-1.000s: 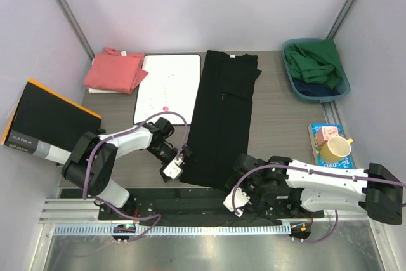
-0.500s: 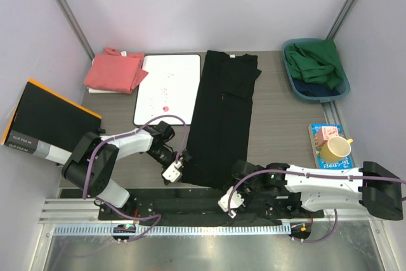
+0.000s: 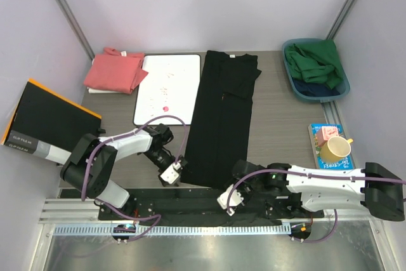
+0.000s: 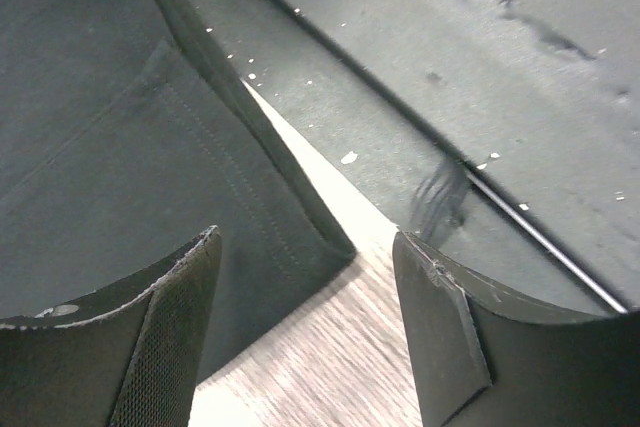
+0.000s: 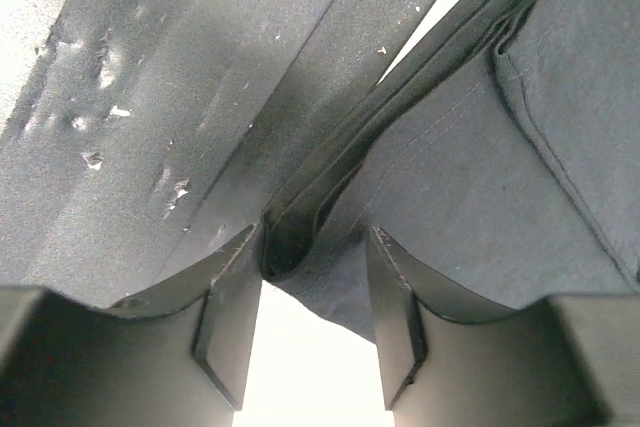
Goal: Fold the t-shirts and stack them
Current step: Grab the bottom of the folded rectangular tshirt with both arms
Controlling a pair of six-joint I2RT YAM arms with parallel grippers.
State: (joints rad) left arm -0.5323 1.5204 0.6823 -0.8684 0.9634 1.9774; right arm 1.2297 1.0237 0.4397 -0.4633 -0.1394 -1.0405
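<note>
The black t-shirt (image 3: 222, 118) lies face down as a long narrow strip down the middle of the table. My left gripper (image 3: 172, 171) stands at its near left corner. In the left wrist view this gripper (image 4: 305, 237) is open, with the shirt's corner (image 4: 250, 217) lying loose between the fingers. My right gripper (image 3: 227, 199) is at the near right corner. Its jaws (image 5: 312, 237) are open but narrow, and the rolled hem (image 5: 300, 227) sits between them against the left finger. The salmon-pink t-shirt (image 3: 114, 71) rests folded at the back left.
A white board (image 3: 166, 87) lies left of the black shirt. A flat black box with an orange edge (image 3: 44, 118) sits at the far left. A teal basket of green cloth (image 3: 315, 71) stands back right. A book with a yellow mug (image 3: 334, 148) is at right.
Both grippers' jaws have narrowed around the black shirt's near corners. The left gripper has slid slightly toward the near edge. The shirt has not visibly moved.
</note>
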